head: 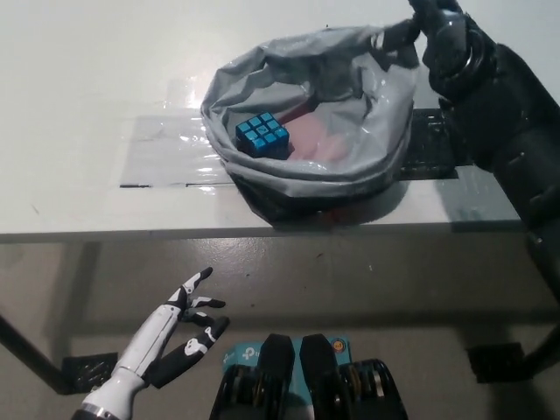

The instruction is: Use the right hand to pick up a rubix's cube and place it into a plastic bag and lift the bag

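1. Plastic bag (350,162) sits on the white bench (87,87), mouth gaping upward, its rolled grey rim widest across the picture; the blue rubix's cube (262,136) rests inside at the left, one corner toward me.
2. My black right robot hand (435,39) pinches the far right rim, fingers closed on the film.
3. I judge the film thin, soft and slick: it will sag and bunch rather than hold shape, so a gathered fold of rim looks the surest hold.
4. The cube looks light and rigid, likely to slide to the low side on a lift.
5. My white left robot hand (179,332) hangs below the bench edge, fingers spread, holding nothing.
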`<state>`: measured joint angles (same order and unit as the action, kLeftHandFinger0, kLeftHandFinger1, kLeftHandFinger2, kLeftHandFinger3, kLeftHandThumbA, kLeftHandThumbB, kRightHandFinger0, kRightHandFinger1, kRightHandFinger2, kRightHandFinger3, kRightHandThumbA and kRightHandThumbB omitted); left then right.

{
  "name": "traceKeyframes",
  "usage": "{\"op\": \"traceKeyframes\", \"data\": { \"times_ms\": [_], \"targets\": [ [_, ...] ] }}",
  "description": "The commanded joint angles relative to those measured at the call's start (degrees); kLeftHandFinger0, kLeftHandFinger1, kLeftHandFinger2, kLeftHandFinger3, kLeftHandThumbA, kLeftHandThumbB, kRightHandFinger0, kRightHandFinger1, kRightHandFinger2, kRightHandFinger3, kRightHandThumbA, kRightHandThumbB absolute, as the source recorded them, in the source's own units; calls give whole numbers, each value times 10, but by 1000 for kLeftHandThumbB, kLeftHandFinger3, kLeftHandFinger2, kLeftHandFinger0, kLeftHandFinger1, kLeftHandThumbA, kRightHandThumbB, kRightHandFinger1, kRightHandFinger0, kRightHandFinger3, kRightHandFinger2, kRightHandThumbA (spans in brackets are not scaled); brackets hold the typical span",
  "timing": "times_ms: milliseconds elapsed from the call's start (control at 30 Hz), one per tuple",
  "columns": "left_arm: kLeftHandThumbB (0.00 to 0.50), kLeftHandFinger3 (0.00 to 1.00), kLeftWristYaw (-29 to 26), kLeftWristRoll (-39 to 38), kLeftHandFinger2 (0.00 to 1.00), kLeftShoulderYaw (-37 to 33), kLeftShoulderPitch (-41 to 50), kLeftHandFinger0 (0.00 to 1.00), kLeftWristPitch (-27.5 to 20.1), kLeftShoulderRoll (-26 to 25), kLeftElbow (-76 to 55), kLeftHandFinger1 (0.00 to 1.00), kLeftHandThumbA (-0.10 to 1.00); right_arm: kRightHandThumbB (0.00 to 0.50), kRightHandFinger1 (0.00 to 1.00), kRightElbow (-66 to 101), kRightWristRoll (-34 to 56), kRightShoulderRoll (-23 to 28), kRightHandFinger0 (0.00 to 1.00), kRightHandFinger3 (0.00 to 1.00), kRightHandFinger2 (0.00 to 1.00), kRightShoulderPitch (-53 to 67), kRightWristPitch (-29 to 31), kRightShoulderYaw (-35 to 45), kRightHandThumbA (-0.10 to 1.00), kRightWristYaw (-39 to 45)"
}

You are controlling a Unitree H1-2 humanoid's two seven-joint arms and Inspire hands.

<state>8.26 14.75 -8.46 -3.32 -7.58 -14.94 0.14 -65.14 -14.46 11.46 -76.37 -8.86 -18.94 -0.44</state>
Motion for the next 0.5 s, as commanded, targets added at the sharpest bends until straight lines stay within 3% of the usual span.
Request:
{"op": "traceKeyframes", "data": {
  "times_ms": [0, 33, 67, 133, 333, 467],
  "targets": [
    [95, 1000, 11, 2, 747, -2, -8, 719, 6, -9, -15, 614, 822, 499, 1000, 34, 162, 22, 1000, 1000, 1000, -53, -29, 118, 638, 205],
    [95, 1000, 12, 0, 748, -3, -6, 718, 7, -8, -16, 615, 821, 500, 1000, 35, 167, 23, 1000, 1000, 1000, -52, -35, 126, 641, 220],
    [92, 1000, 13, 0, 749, -3, -7, 691, 5, -9, -16, 611, 820, 500, 1000, 30, 194, 26, 1000, 1000, 1000, -61, -71, 152, 529, 253],
    [83, 1000, 13, 2, 754, -2, -7, 685, 6, -10, -18, 612, 814, 500, 1000, 31, 212, 31, 1000, 1000, 1000, -72, -111, 170, 441, 296],
    [69, 1000, 9, 7, 764, -4, -4, 711, 0, -11, -16, 619, 816, 500, 1000, 44, 179, 44, 1000, 1000, 1000, -69, -131, 138, 392, 361],
    [70, 1000, 11, 1, 746, -2, -4, 702, 3, -10, -15, 611, 795, 500, 1000, 30, 197, 54, 1000, 1000, 1000, -64, -136, 149, 418, 419]
  ]
}}
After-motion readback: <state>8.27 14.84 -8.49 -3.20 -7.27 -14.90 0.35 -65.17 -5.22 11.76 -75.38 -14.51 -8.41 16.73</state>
